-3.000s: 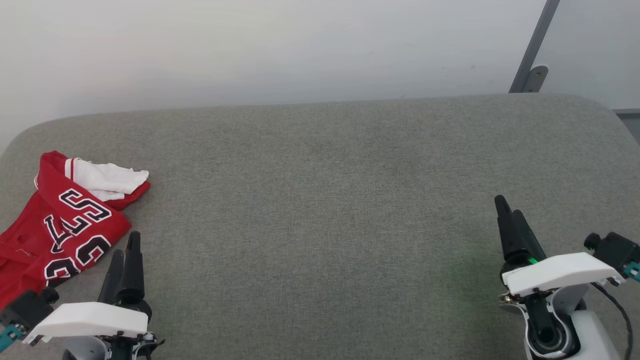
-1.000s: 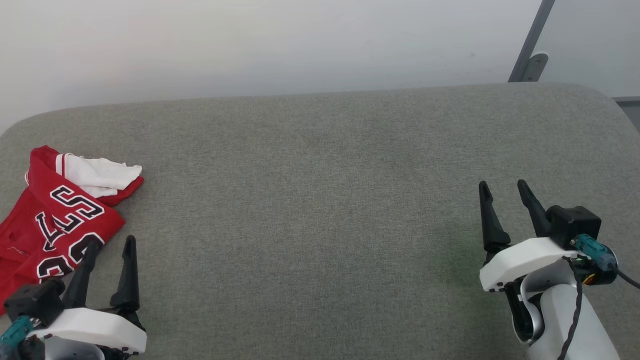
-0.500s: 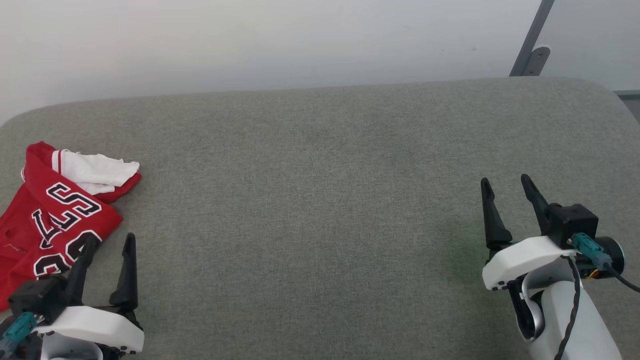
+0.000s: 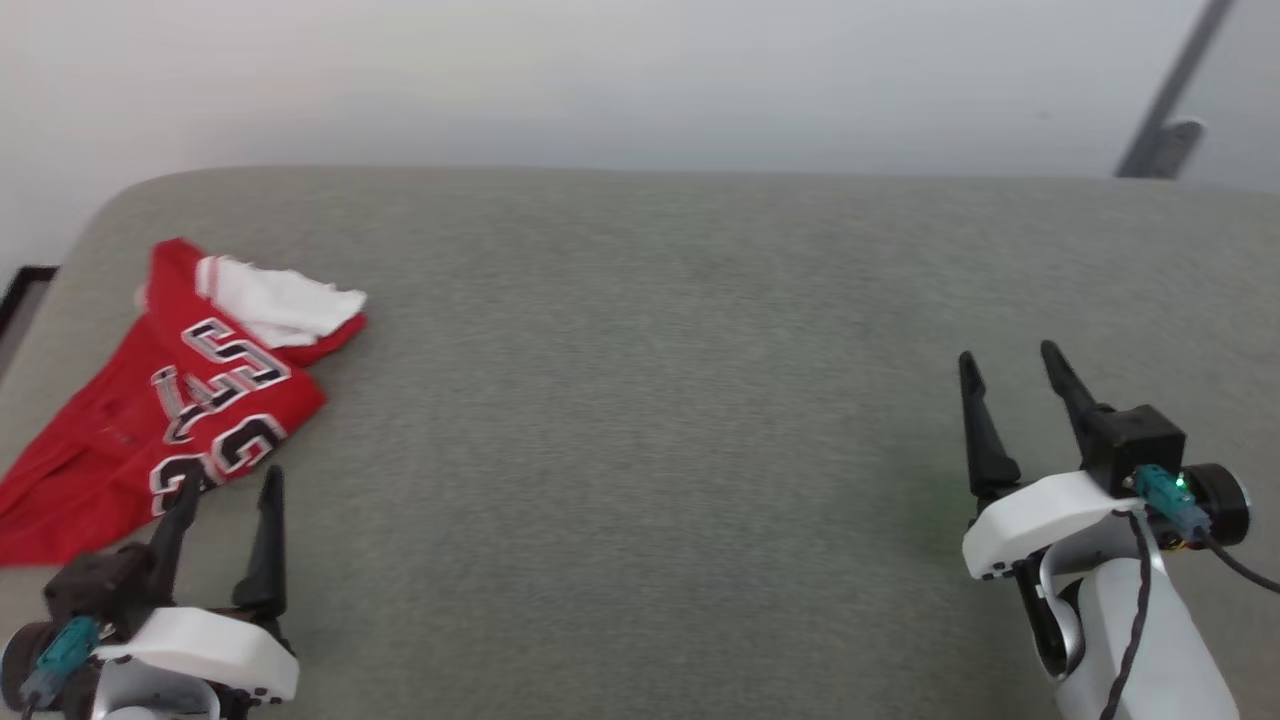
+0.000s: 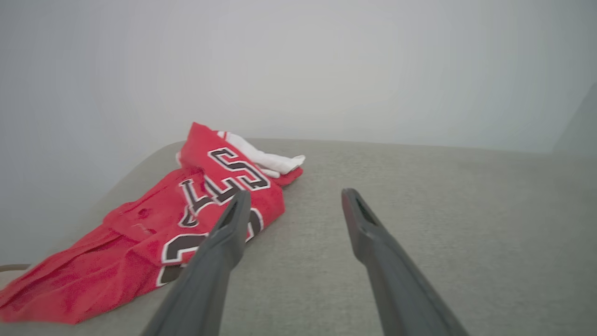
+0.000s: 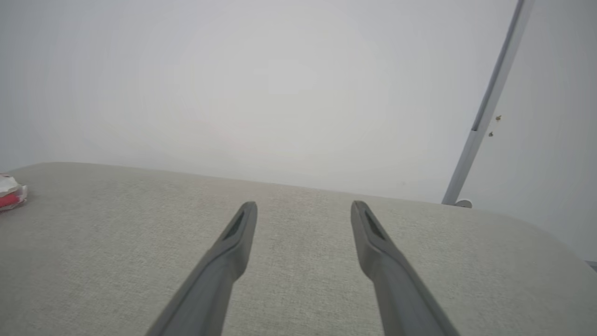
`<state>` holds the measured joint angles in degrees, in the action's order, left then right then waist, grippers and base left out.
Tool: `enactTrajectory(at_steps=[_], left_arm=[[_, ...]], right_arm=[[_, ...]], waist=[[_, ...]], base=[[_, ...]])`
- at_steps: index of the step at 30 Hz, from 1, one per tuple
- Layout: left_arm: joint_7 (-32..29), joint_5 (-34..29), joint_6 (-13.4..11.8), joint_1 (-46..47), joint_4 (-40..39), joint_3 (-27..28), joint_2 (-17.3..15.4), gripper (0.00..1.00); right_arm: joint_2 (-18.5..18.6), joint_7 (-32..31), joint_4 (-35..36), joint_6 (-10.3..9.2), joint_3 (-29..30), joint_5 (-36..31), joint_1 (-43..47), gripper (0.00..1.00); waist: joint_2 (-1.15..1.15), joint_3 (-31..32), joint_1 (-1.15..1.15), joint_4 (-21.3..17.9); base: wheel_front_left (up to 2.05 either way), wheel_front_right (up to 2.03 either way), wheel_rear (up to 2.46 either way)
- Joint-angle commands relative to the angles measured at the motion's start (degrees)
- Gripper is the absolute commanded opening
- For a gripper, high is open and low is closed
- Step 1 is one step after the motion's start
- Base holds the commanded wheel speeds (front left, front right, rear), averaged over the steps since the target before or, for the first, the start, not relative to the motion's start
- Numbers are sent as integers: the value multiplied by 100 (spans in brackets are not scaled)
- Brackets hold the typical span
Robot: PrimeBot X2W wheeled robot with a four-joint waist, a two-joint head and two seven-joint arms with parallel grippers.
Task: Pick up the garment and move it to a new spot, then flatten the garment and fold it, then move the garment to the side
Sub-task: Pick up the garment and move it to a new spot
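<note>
The garment (image 4: 170, 410), a crumpled red jersey with black white-outlined characters and a white sleeve on its far end, lies at the left end of the grey cushioned surface (image 4: 650, 400). My left gripper (image 4: 230, 485) stands open just in front of the garment's near edge, empty. In the left wrist view the garment (image 5: 186, 214) lies ahead and left of my left gripper (image 5: 293, 197), one finger overlapping its printed part. My right gripper (image 4: 1005, 360) stands open and empty at the far right, well away. In the right wrist view my right gripper (image 6: 303, 207) points over bare cushion, and the garment (image 6: 10, 196) peeks in at the left edge.
A pale wall (image 4: 600, 80) runs behind the surface's rounded back edge. A grey metal post with a bracket (image 4: 1165, 125) stands at the back right. The cushion's left corner curves off near the garment, with a dark edge (image 4: 20, 290) beyond it.
The whole head picture has shifted right, so the camera turned left. Both grippers stay open, but have shifted relative to the garment, which has not moved on the surface.
</note>
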<state>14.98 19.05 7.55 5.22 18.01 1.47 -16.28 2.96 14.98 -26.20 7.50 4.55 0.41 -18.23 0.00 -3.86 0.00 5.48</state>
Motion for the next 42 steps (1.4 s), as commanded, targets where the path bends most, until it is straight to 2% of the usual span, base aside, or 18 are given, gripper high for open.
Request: enactTrajectory(at_steps=[1,9,17,28,34,39,42], left_arm=[[28,-157,-13,-56,52,104,4,100],[21,-260,-13,-208,296,590,418,100],[21,-504,-12,-465,247,799,761,100],[21,-476,-12,-948,-332,1448,1138,100],[21,-439,-12,-922,-366,1321,1184,100],[22,-516,-12,-375,-153,446,706,100],[21,-400,-13,211,-6,-54,250,100]], right_arm=[[-6,30,-42,-2,-55,-3,2,100],[-5,30,-222,-2,-504,326,132,100],[-4,30,-440,-3,-1036,680,258,100],[2,29,-825,-3,-2165,1185,-409,100],[3,30,-897,-3,-2142,1248,-552,100],[-1,29,-769,-3,-1670,1019,-344,100],[0,30,-661,-2,-1609,891,-397,100]], waist=[[0,73,0,335],[0,265,0,1307],[0,452,0,2215],[0,204,0,2425],[0,109,0,2402],[0,-17,0,2312],[0,-263,0,1989]], base=[[0,0,0],[0,0,0],[0,0,0],[0,0,0],[0,0,0],[0,0,0],[0,0,0]])
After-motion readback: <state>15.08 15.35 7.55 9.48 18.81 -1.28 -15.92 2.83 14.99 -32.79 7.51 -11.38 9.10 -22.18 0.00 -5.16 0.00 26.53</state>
